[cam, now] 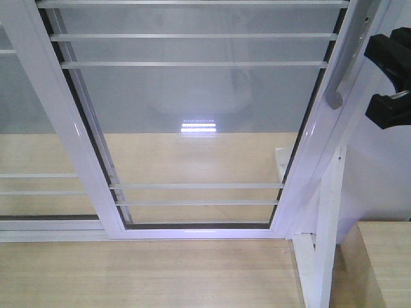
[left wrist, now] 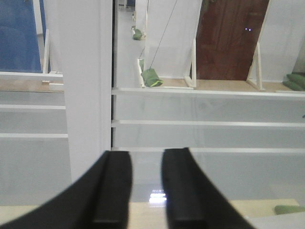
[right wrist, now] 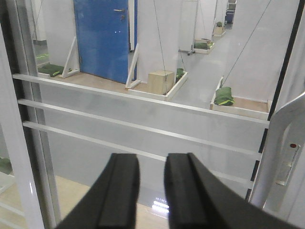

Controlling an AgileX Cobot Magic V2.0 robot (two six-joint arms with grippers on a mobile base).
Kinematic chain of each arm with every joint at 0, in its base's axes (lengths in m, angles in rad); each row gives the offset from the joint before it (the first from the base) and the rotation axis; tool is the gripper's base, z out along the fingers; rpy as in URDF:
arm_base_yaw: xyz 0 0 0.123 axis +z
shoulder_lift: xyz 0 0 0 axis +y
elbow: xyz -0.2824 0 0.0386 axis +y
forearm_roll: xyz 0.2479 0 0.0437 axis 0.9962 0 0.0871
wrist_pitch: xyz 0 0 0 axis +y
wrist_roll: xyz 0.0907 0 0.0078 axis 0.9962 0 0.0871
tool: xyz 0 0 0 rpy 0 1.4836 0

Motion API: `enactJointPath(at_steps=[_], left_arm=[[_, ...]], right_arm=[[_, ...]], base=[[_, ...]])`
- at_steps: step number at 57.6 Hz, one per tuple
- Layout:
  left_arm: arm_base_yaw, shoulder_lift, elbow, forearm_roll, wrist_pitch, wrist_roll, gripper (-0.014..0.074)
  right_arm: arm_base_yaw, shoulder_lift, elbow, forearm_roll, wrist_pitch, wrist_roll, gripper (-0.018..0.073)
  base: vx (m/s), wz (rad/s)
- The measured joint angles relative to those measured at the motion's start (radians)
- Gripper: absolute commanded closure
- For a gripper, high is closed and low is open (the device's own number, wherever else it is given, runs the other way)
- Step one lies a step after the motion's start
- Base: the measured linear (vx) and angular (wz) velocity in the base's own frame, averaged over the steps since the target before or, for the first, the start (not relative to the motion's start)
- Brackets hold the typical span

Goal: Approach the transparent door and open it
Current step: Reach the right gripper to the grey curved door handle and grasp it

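Exterior front-facing view is filled by the transparent door (cam: pixel 199 115). Its white frame leans across the middle, and thin white bars cross the glass near the top and near the bottom. The grey curved pull handle (cam: pixel 350 61) runs down the door's right upright. My right gripper (cam: pixel 390 80) is raised to the handle's height, just to the right of it and not touching it. Its two black fingers are stacked one above the other with a gap between them and nothing held.

In the right wrist view that gripper (right wrist: pixel 152 191) points level at the glass. Its jaws stand a narrow slot apart, and the handle (right wrist: pixel 281 138) is at the right edge.

My left gripper (left wrist: pixel 145 191) does not show in the front view. Its own camera shows it aimed level at the door's bars, just right of a white upright (left wrist: pixel 86 86). Its jaws are also a narrow slot apart and empty.

A second white-framed glass panel (cam: pixel 26 128) stands to the door's left. Pale wooden floor (cam: pixel 148 276) lies below, with a white stand (cam: pixel 321 244) at the lower right.
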Motion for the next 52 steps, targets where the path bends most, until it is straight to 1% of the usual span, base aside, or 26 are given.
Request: enactJointPath(at_steps=[1,2,4,6,10,13,17,20,22,31,36,41,52], left_arm=[[0.0,0.0,0.0,0.0,0.002,0.01,0.008],[0.0,0.0,0.0,0.0,0.006,0.01,0.0064],[0.0,0.0,0.0,0.0,0.012,0.017,0.0029],[0.0,0.0,0.0,0.001,0.018,0.022,0.0001],[0.0,0.0,0.0,0.001,0.029,0.027,-0.0034],[0.0,0.0,0.0,0.001,0.036,0.028,-0.0038],[0.0,0.0,0.0,0.001,0.051,0.028,-0.0032],[0.0,0.0,0.0,0.001,0.064,0.028,-0.0029],[0.0,0.0,0.0,0.001,0.073,0.028,-0.0024],[0.0,0.0,0.0,0.001,0.107,0.028,0.0004],[0.0,0.0,0.0,0.001,0.115,0.028,0.0016],[0.0,0.0,0.0,0.001,0.116,0.028,0.002],[0.0,0.0,0.0,0.001,0.117,0.028,0.002]], right_arm=[[0.0,0.0,0.0,0.0,0.001,-0.004,0.003],[0.0,0.0,0.0,0.0,0.001,-0.006,0.0018],[0.0,0.0,0.0,0.0,0.001,-0.009,-0.0043],[0.0,0.0,0.0,0.0,0.0,-0.011,-0.0083],[0.0,0.009,0.0,0.0,-0.005,-0.013,-0.012],[0.0,0.02,-0.001,0.0,-0.012,-0.013,-0.0121],[-0.007,0.051,-0.003,0.0,-0.017,-0.014,-0.0112],[-0.03,0.079,-0.003,0.0,-0.017,-0.016,-0.0099],[-0.058,0.101,-0.003,0.001,-0.017,-0.016,-0.009],[-0.251,0.192,-0.003,0.021,-0.016,-0.006,-0.0029],[-0.327,0.25,-0.003,0.041,-0.033,0.0,0.001],[-0.355,0.316,-0.003,0.052,-0.078,0.003,0.0047],[-0.361,0.484,-0.066,0.057,-0.16,0.007,0.0099]], base=[[0.0,0.0],[0.0,0.0],[0.0,0.0],[0.0,0.0],[0.0,0.0],[0.0,0.0],[0.0,0.0],[0.0,0.0],[0.0,0.0],[0.0,0.0],[0.0,0.0],[0.0,0.0],[0.0,0.0]])
